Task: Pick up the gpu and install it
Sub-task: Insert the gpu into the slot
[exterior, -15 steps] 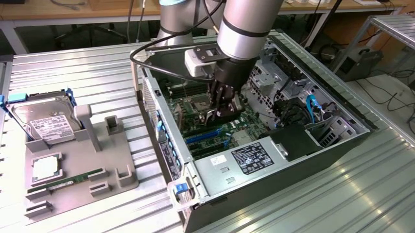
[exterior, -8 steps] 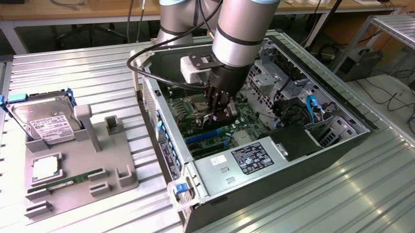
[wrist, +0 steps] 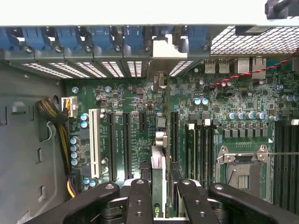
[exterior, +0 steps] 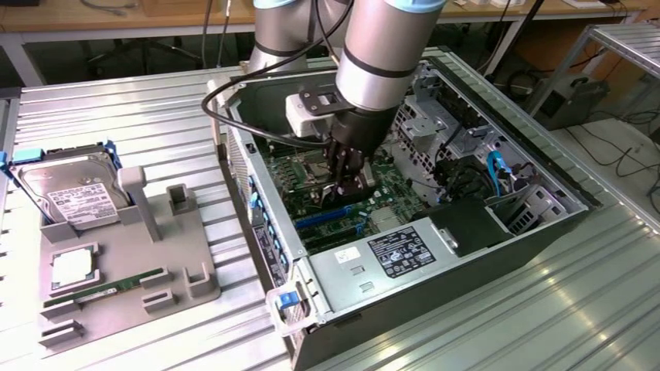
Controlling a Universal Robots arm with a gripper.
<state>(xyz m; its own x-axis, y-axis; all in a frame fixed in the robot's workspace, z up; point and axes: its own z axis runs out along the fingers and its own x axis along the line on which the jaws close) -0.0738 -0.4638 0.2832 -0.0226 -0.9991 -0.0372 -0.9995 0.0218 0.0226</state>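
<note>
Ribbed metal bench, open grey computer case [exterior: 536,220] at 3 o'clock. My gripper [wrist: 158,198] clamps the thin black gpu card [wrist: 158,170] edge-on over the green motherboard [wrist: 224,126]; it looks stiff, light, fragile, best held by its edges.

Ribbed grey metal tabletop [exterior: 124,116] spreading from nine o'clock round to five. Wooden bench [exterior: 62,15] along twelve o'clock, cables [exterior: 212,35] dangling over its edge, dark floor beneath. At one to two o'clock, a metal frame [exterior: 619,35] with a black box [exterior: 569,100] below. Loose wires [exterior: 629,151] at three o'clock. Even, soft light throughout.
</note>
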